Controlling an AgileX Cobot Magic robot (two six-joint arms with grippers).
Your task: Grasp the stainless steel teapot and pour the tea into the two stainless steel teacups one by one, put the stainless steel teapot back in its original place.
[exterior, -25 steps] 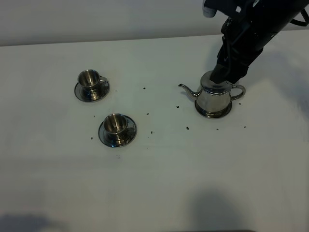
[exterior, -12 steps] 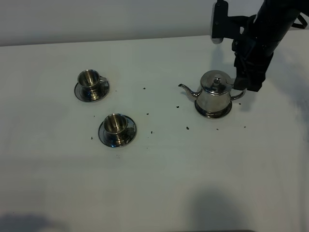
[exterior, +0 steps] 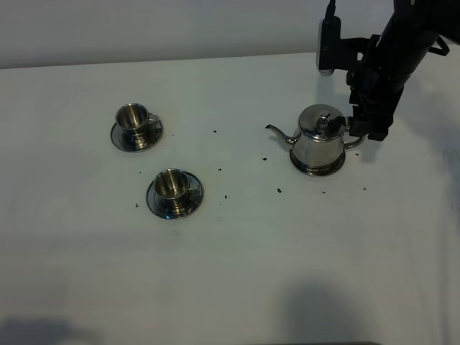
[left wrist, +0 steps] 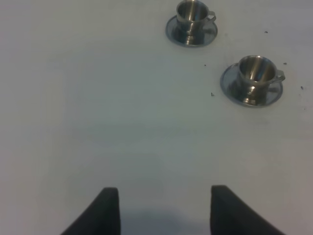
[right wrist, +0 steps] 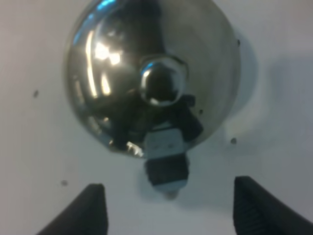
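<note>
Left fingers (left wrist: pixel 108 213): part open, nothing between them, over bare bench (exterior: pixel 237 273). Both cups lie ahead of them in the left wrist view. They don't show in the exterior high view.

Near teacup (exterior: pixel 172 184): upright on its saucer (exterior: pixel 188 205), left of centre, towards the front of the white bench. Inside can't be judged.

Dark specks (exterior: pixel 279 190): scattered on the bench between the cups and the pot.

Stainless steel teapot (exterior: pixel 318 144): upright, right of centre, well apart from both cups. It stands on the steel disc (exterior: pixel 316 172), whose rim shows under its base. Lid (right wrist: pixel 112 63) on, knob (right wrist: pixel 162 81) at its centre. Spout (exterior: pixel 277 132) points left, towards the cups' side. Loop handle (exterior: pixel 357 140) is on the side away from the cups.

Right fingers (exterior: pixel 368 128): at the pot's handle side, just above the loop. In the right wrist view they are part open, one each side. The top of the handle sits in the gap between them and touches neither, so the pot is not gripped. The arm rises up and back to the right edge of the exterior view.

Far teacup (exterior: pixel 132 115): upright on its own saucer (exterior: pixel 121 140), further back and left of the near one, not touching it. Its small handle is turned right.

Wall (exterior: pixel 144 29): plain and pale, behind the bench's far edge.
</note>
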